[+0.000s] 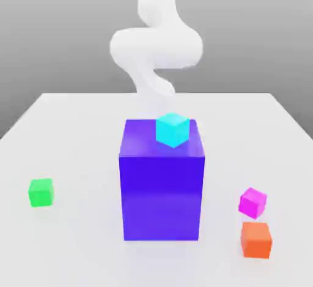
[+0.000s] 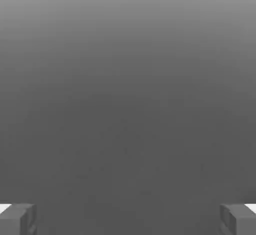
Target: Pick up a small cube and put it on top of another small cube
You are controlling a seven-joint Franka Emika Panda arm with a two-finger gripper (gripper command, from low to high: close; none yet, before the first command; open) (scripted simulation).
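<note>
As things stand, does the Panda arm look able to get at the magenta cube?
Probably yes: the magenta cube lies uncovered on the table, apart from the orange cube, and the open gripper holds nothing. Actual reach is unproven.
</note>
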